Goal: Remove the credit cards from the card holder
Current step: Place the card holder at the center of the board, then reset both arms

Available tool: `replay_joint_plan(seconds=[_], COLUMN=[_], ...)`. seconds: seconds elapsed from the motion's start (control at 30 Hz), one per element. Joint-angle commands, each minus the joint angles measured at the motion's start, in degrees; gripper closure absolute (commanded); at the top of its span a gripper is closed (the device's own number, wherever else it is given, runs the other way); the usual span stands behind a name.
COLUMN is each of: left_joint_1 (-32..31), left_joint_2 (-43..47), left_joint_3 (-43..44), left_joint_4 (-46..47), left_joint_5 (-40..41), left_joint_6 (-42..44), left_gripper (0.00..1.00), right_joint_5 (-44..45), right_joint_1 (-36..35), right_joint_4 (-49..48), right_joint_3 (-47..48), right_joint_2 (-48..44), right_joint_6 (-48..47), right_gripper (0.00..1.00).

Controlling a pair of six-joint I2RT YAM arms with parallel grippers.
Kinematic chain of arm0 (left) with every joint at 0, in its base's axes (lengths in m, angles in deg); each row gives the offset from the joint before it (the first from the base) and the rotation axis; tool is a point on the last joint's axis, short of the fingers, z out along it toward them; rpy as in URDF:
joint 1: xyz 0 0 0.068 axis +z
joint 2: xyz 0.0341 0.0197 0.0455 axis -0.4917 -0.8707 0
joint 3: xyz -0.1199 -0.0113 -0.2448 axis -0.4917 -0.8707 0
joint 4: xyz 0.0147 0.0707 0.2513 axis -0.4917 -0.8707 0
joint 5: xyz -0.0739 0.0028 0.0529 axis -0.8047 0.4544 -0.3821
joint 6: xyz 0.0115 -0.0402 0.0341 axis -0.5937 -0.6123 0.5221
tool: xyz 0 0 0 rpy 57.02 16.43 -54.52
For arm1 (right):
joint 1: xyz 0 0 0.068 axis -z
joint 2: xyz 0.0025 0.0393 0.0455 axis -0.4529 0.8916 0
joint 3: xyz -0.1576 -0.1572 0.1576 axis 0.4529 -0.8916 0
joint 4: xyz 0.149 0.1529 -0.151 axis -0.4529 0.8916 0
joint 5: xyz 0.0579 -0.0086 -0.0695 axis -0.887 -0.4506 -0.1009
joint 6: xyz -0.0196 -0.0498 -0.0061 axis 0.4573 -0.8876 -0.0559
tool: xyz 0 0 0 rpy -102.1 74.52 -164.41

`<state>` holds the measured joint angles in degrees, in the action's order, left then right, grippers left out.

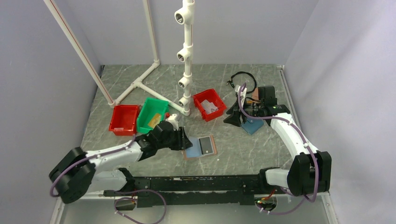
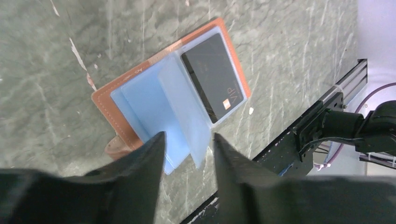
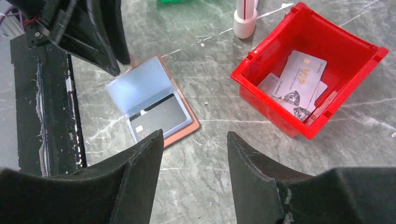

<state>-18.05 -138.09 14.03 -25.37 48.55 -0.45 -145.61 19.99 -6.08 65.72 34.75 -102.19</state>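
The left arm reaches low over the desk, its claw parted at the card holder's left edge. The right arm's claw hangs parted and empty beyond the holder.

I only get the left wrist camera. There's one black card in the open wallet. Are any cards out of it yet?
Observer: Yes, grey-white cards lie in a red bin beyond the card holder.
Operator: Is there a gold one too?
Observer: A gold-tan card lies in the green bin.
Operator: What's the other arm doing?
Observer: The right gripper hangs open beside that red bin, holding nothing.
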Motion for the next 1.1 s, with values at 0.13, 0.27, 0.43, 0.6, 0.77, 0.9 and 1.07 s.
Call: replay_joint_plan(seconds=[0.13, 0.27, 0.43, 0.6, 0.77, 0.9, 1.07], left_joint_1=[1.16, 3.01, 4.2, 5.77, 9.09, 12.42, 13.75], left_joint_2=[14.89, 21.44, 26.47, 27.82, 24.4, 19.36, 13.09], left_joint_3=[0.13, -1.63, -1.06, 3.72, 12.04, 20.83, 29.78], left_joint_4=[-9.46, -10.64, -15.52, -22.29, -29.48, -34.3, -39.24], left_joint_5=[8.69, 7.86, 7.92, 8.92, 10.28, 8.89, 7.82], left_joint_6=[3.79, 3.55, 5.19, 9.9, 17.36, 24.56, 32.63], left_gripper=[0.14, 0.01, 0.0, 0.0, 0.0, 0.01, 0.0], right_joint_5=[-1.27, -0.68, 0.97, 1.69, 1.41, 0.42, 0.53], right_joint_1=[0.03, 0.1, 0.04, 0.24, 1.07, 1.96, 2.6], right_joint_4=[4.1, 5.62, 6.31, 7.4, 8.3, 8.79, 9.42], right_joint_3=[2.1, 2.29, 2.37, 2.29, 2.12, 1.77, 1.8], right_joint_2=[0.54, 0.6, 1.12, 1.28, 1.29, 0.98, 0.92], right_joint_6=[-7.8, -10.19, -11.59, -13.55, -15.61, -17.42, -18.76], right_gripper=[0.45, 0.44, 0.44, 0.43, 0.42, 0.41, 0.4])
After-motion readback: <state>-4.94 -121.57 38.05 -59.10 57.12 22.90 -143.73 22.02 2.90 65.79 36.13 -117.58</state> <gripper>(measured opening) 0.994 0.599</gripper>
